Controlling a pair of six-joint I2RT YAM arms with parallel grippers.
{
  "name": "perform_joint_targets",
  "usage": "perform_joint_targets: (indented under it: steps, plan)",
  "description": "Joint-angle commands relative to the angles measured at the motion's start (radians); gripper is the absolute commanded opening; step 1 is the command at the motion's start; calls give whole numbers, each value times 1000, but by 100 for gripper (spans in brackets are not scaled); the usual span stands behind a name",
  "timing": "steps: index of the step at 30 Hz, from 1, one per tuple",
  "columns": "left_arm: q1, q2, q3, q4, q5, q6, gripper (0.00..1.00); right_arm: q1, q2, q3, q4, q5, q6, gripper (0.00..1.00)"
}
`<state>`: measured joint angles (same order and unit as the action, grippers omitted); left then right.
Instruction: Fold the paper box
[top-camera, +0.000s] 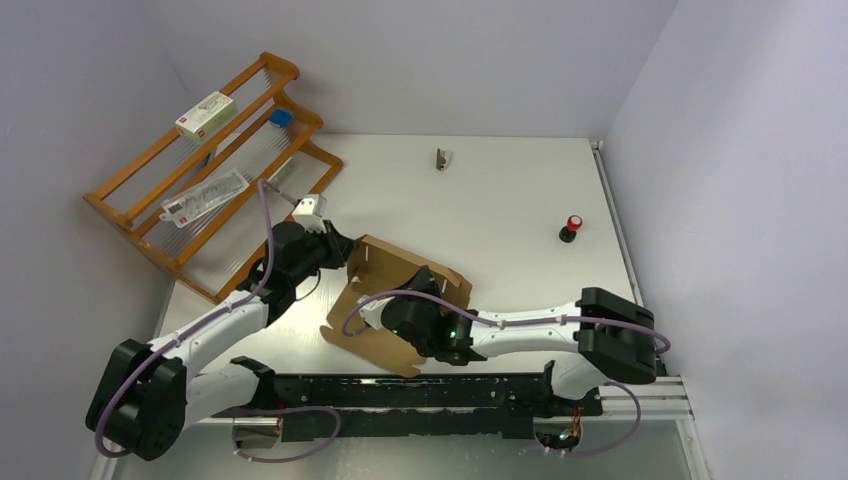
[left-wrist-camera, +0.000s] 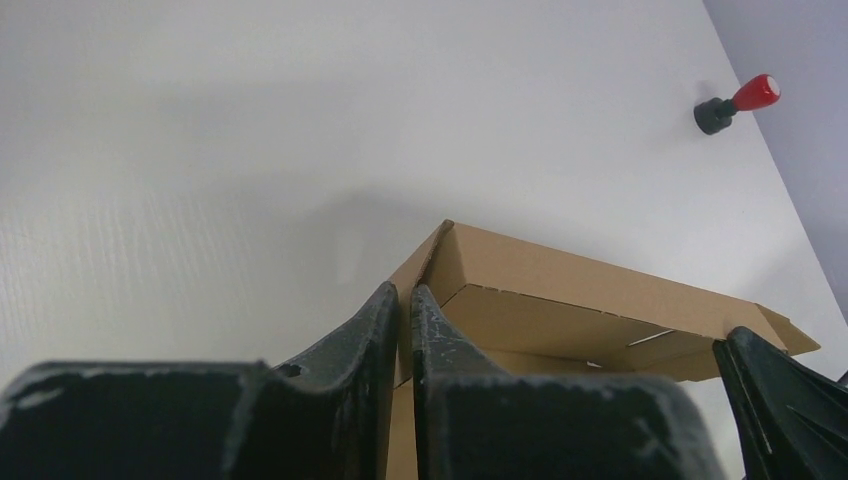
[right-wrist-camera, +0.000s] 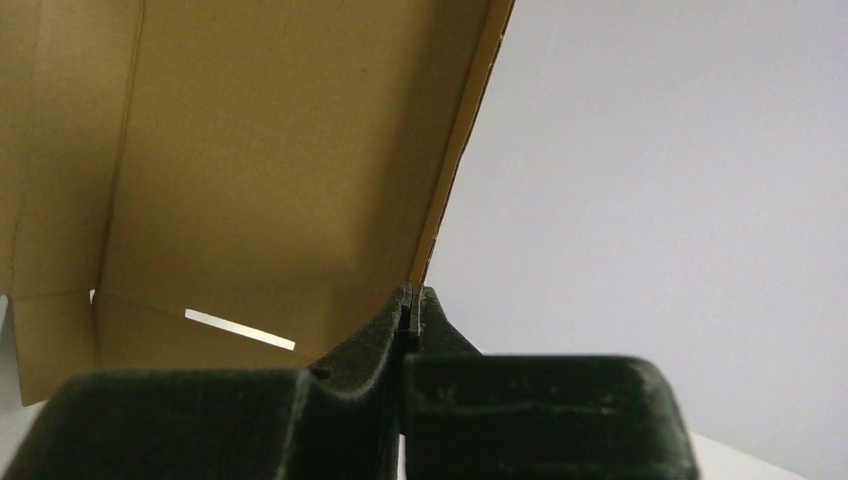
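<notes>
The paper box (top-camera: 395, 272) is plain brown cardboard, partly folded, with raised walls and a flat flap lying toward the near edge. My left gripper (top-camera: 338, 250) is shut on the box's left wall; in the left wrist view (left-wrist-camera: 404, 296) the cardboard edge (left-wrist-camera: 560, 275) sits between the two fingertips. My right gripper (top-camera: 418, 312) is shut on another wall panel; in the right wrist view (right-wrist-camera: 411, 296) the panel (right-wrist-camera: 270, 160) rises up and left from the pinched edge.
A wooden rack (top-camera: 205, 160) with a white carton (top-camera: 205, 113) and packets stands at the back left. A red-topped black knob (top-camera: 571, 228), also in the left wrist view (left-wrist-camera: 735, 102), stands to the right. A small clip (top-camera: 441, 158) lies at the back.
</notes>
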<state>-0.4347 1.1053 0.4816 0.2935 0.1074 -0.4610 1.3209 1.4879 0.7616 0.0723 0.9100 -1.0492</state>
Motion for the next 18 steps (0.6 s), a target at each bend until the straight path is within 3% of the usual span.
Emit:
perform_joint_targets:
  steps: [1,9,18]
  plan:
    - [-4,-38,-37,73,42,-27,15,29,28,-22,47,33,-50,0]
    - [-4,-66,-78,68,37,-40,20,48,55,-43,58,59,-90,0]
    - [5,-169,-65,-6,-35,-18,37,59,76,-44,48,92,-95,0]
